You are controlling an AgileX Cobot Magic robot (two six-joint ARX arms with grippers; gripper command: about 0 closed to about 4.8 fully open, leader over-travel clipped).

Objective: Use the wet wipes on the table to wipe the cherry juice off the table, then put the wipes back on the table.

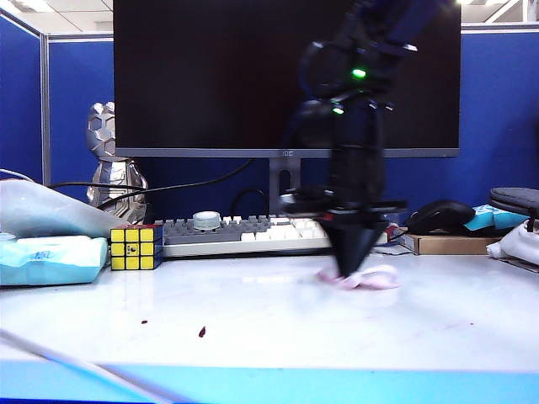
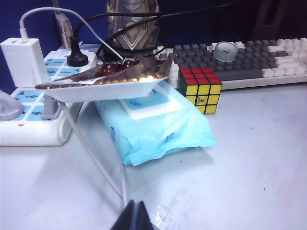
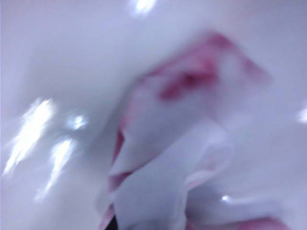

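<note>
Wrinkly pink-stained wet wipes (image 1: 364, 279) sit pinched in your right gripper (image 1: 349, 268) jaws on the glossy worktop (image 1: 269, 320). Your left gripper (image 2: 135, 215) jaws are closed, holding nothing.

On the table (image 1: 253, 328) there is one wad of wet wipes (image 1: 370, 278), two dark specks of cherry juice (image 1: 202, 332) near the front edge, one puzzle cube (image 1: 136, 247), one blue packet (image 1: 50, 259), one keyboard (image 1: 244, 234) and one mouse (image 1: 440, 215) (along the back edge). One monitor (image 1: 210, 76) stands behind. Two grippers: left gripper (image 2: 135, 216), right gripper (image 1: 352, 263).
</note>
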